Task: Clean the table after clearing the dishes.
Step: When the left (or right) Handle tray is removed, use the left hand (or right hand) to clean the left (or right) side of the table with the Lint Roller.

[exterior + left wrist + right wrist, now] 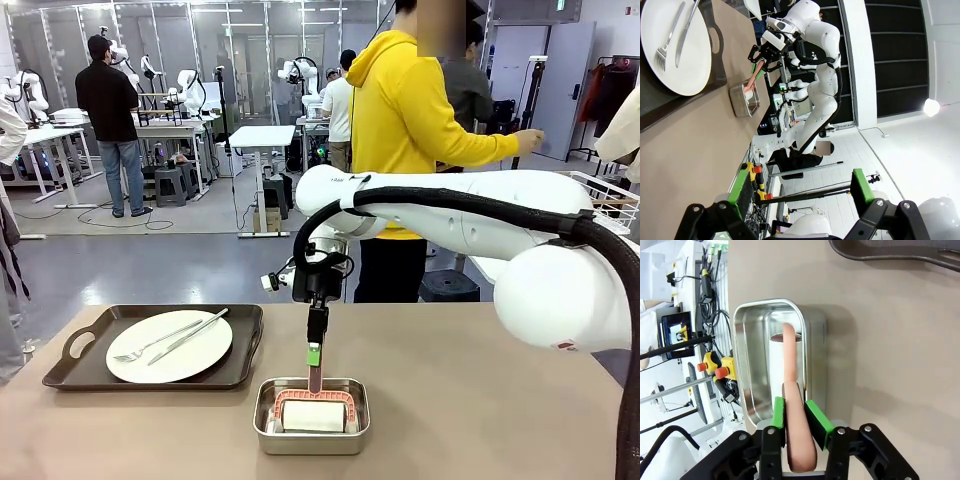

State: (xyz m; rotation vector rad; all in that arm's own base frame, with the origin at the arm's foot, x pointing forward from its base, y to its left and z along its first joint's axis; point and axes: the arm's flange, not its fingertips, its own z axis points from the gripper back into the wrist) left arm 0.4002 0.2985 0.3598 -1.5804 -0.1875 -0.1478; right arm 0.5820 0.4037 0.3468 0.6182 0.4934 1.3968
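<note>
Front view: right end effector (315,358) grips roller handle (316,379), roller (312,416) apparently touching pan (262,428).

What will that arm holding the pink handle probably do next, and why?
Probably lift straight up. The right gripper is shut on the roller's pink handle, and the white roll lies inside the steel pan, so it must clear the rim first.

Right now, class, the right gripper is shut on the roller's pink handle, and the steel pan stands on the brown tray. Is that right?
No: the front view shows the steel pan on the table, beside the brown tray. The rest is right.
</note>
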